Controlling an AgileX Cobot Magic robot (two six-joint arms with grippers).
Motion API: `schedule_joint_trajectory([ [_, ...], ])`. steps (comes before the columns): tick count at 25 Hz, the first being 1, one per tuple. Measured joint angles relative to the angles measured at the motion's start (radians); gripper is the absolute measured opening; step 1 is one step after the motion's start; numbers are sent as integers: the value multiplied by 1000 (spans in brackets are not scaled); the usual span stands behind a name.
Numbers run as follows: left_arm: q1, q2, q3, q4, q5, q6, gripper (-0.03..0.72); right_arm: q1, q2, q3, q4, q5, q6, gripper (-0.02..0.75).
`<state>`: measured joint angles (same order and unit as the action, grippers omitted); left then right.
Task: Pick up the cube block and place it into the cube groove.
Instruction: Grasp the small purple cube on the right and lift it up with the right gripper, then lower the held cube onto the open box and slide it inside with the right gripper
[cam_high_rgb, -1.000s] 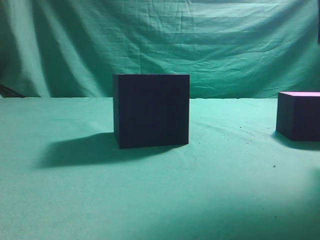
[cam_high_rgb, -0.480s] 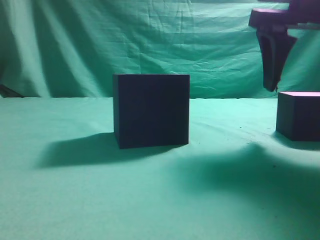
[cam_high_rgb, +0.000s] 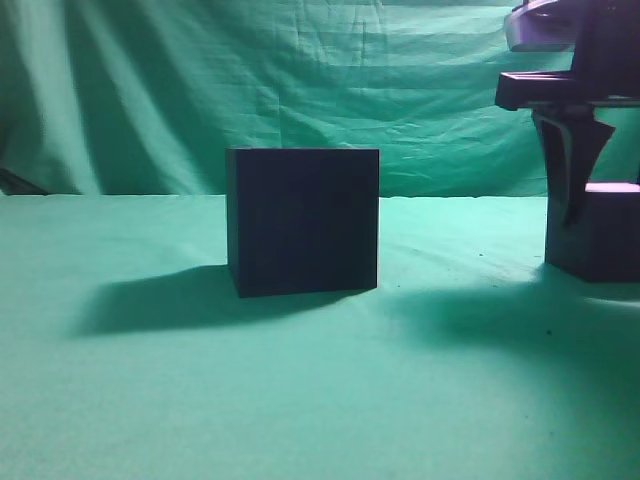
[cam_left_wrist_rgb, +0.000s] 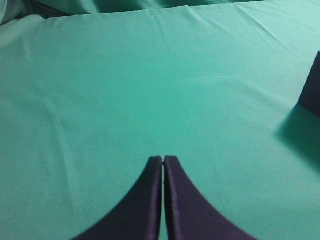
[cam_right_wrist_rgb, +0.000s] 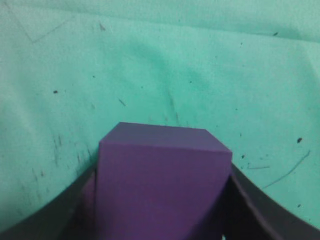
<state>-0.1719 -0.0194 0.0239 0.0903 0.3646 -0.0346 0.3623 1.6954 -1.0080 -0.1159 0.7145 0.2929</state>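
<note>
The cube groove is a large dark box standing on the green cloth at centre. The cube block, small and dark with a pinkish top, sits on the cloth at the far right. My right gripper has come down over it. In the right wrist view the purple cube block fills the space between the open fingers, which flank its two sides. My left gripper is shut and empty above bare cloth. A dark corner of the cube groove shows at that view's right edge.
A green cloth covers the table and hangs as a backdrop. The right arm casts a broad shadow on the cloth in front of the cube block.
The right arm came into view from above and lowered its fingers around the cube block. Its shadow spread over the cloth. The large box has not moved.
</note>
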Motion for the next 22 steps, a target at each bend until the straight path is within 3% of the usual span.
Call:
schedule_joint_trajectory([
  [2,0,0,0,0,0,0,0,2,0,-7,0,23,4,406],
  [8,0,0,0,0,0,0,0,38,-23,-152,-4,194,4,421],
  [16,0,0,0,0,0,0,0,326,-82,-364,32,271,0,421],
  [22,0,0,0,0,0,0,0,425,-40,-405,41,223,19,421],
])
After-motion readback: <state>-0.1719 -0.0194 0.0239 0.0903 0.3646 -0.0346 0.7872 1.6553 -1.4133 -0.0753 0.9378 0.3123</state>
